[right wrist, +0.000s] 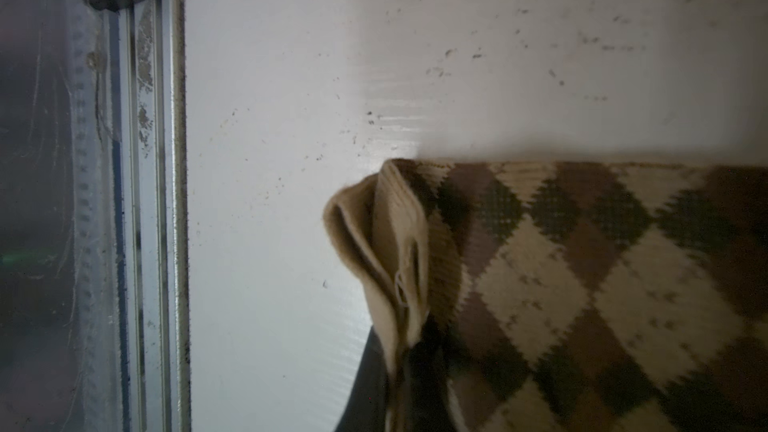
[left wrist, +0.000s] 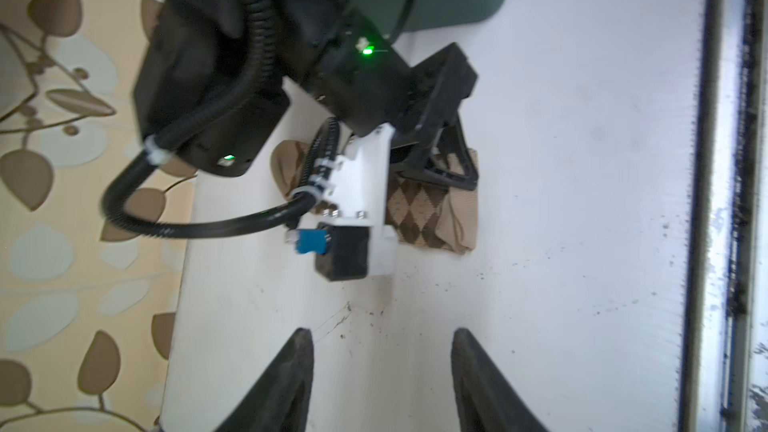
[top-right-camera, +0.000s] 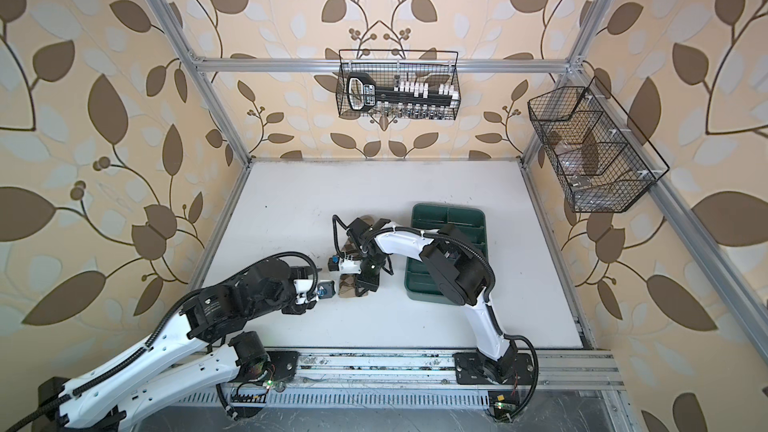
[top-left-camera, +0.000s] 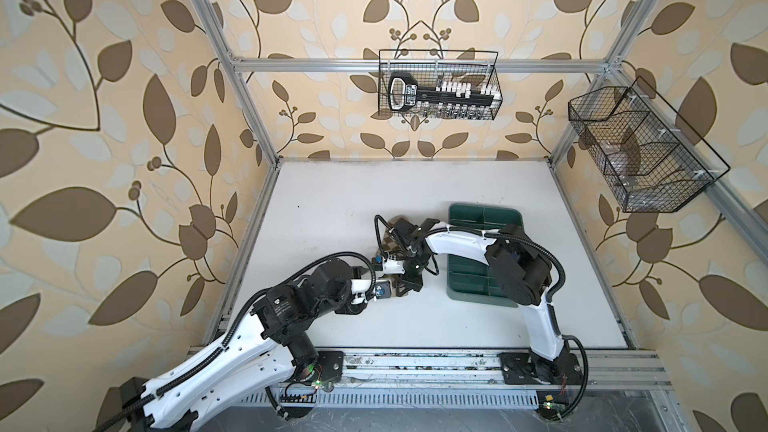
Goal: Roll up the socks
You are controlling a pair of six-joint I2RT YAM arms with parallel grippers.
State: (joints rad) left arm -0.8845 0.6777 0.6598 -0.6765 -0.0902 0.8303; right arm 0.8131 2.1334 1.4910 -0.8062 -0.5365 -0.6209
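Holding left tool (left wrist: 382,332) open, empty, near tan sock (left wrist: 428,209); pinning sock to table (left wrist: 540,160) with closed right tool (left wrist: 444,176), likely anchoring the roll.

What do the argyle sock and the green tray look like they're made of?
The argyle sock: knit fabric, matte, fibre unclear; ribbed stitch rows and a loose thread at the cuff. The green tray: likely moulded plastic, smooth with slight sheen; rounded corners, thin dividers.

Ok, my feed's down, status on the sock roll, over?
Right gripper shut on tan argyle sock, not rolled. Left gripper open, short of it. Green tray alongside, nothing in the way.
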